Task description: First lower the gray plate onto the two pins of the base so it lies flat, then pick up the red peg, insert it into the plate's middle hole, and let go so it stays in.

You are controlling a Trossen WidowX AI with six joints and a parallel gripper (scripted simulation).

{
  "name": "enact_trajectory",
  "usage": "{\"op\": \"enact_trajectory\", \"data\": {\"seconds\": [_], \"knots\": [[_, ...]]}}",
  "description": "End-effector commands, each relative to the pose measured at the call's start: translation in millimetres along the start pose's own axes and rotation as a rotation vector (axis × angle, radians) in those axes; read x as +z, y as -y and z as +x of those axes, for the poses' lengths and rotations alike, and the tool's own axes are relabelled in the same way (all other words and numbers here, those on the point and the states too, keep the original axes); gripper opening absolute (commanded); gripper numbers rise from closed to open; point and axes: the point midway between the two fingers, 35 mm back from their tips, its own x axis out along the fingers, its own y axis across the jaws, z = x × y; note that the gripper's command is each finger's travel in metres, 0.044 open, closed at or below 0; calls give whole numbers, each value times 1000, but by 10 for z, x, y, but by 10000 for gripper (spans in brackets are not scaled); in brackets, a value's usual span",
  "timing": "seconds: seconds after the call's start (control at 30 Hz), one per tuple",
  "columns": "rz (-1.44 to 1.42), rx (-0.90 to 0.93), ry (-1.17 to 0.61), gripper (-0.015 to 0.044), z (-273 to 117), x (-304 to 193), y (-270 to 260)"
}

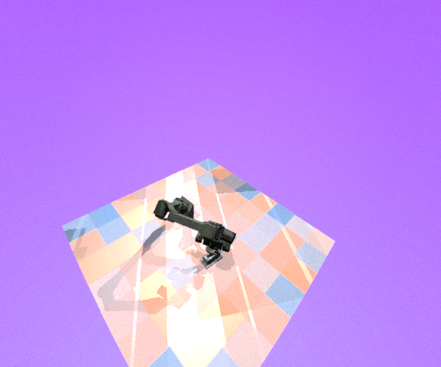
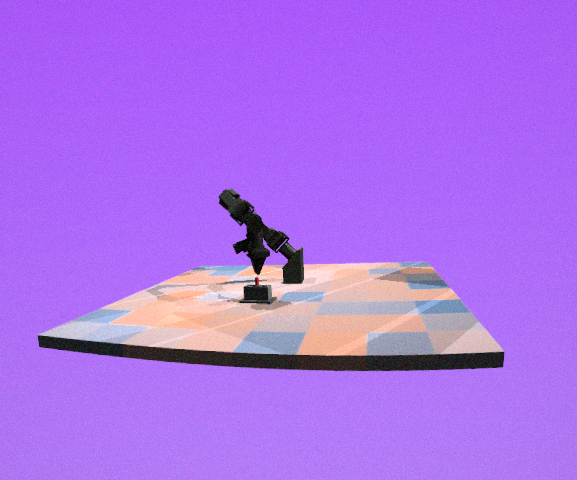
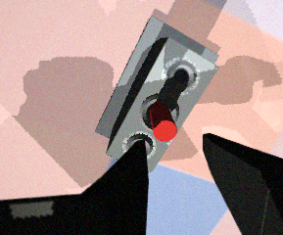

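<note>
Hand: the gripper (image 1: 213,251) (image 2: 258,272) (image 3: 173,144) is released, its fingers part-way apart with nothing between them. Fingertips just above the peg in the exterior view.

Red peg (image 2: 256,281) (image 3: 165,129): below the fingertips, upright or close to it, lower end in the middle hole of the gray plate (image 1: 212,257) (image 2: 257,293) (image 3: 155,87). Top stands proud of the plate. How deep the lower end goes, cannot tell.

Plate: below the hand, on the gray base (image 2: 273,301) (image 3: 125,100). Looks flat in the exterior view. Of the outer holes, one lies beyond the peg as the wrist view has it, the other partly behind a fingertip. Pins inside them not clearly made out; the far hole is darkened, perhaps by the peg's shadow.

Progress, my reading: plate lowered, peg inserted, peg let go. Main steps look done. Left: lift the hand straight up and clear, and see that the peg stays in. Risk: a sideways drift could let a fingertip knock the peg's top.

Markings: no brand, label or writing readable on plate, peg, base or arm (image 1: 186,222) (image 2: 254,227). Pale patch (image 3: 32,210) on one finger in the wrist view, no letters legible.
</note>
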Motion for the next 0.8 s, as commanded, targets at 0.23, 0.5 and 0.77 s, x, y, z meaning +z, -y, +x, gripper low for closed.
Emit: {"op": "enact_trajectory", "data": {"seconds": [0.23,0.5,0.77], "knots": [[6,5,2,150,-69,-11,14],[6,5,2,150,-104,-20,29],[5,5,2,150,-138,-26,45]]}}
